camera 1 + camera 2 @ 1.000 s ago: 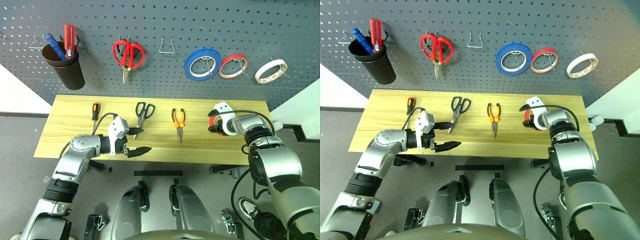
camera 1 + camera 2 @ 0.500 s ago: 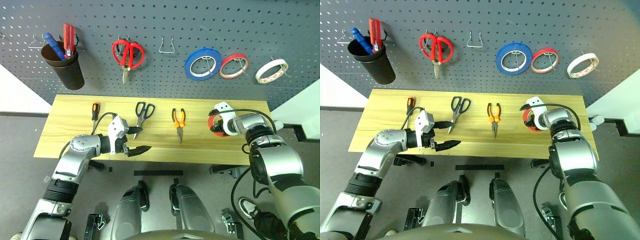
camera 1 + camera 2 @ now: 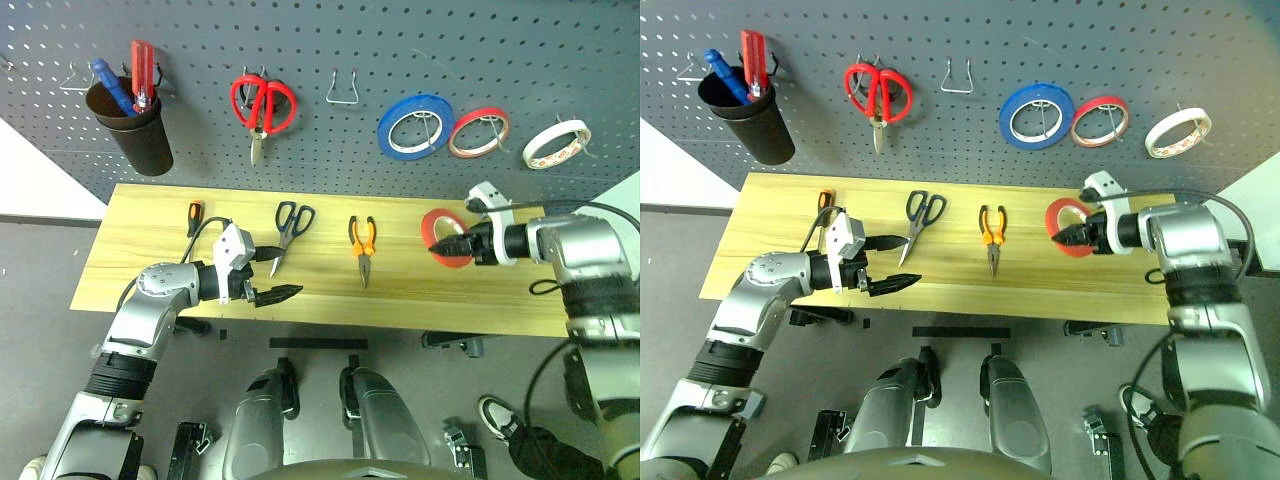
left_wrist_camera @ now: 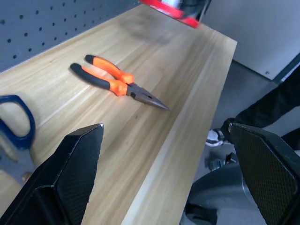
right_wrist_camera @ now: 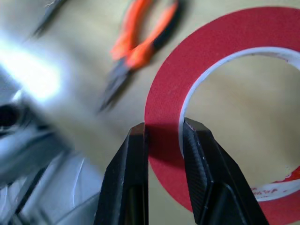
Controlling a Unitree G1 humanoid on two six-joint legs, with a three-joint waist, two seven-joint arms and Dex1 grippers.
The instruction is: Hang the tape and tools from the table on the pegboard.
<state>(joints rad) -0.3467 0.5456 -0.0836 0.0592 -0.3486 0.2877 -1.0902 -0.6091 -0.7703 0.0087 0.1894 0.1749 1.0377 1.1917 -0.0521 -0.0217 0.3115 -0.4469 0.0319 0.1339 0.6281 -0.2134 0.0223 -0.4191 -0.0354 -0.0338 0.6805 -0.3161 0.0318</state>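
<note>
My right gripper (image 3: 441,248) is shut on the rim of the orange-red tape (image 3: 446,236) and holds it tilted just above the right part of the table (image 3: 140,262). The right wrist view shows the fingers (image 5: 132,159) pinching the tape's (image 5: 197,70) band. The dark scissors (image 3: 288,222), the orange-and-black pliers (image 3: 362,240) and the small screwdriver (image 3: 191,218) lie on the wood. My left gripper (image 3: 283,272) hovers open over the table's front edge, below the scissors and left of the pliers (image 4: 117,84). The pegboard (image 3: 330,160) rises behind the table.
On the pegboard hang a black cup (image 3: 135,125) with blue and red screwdrivers, red scissors (image 3: 262,105), a bare wire hook (image 3: 342,90), a blue roll (image 3: 415,125), a red-rimmed roll (image 3: 478,132) and a white roll (image 3: 555,142).
My right gripper has shut on the tape and lifted it off the table, its arm swinging out to the right. The left arm has stayed put. The camera has shifted slightly.
</note>
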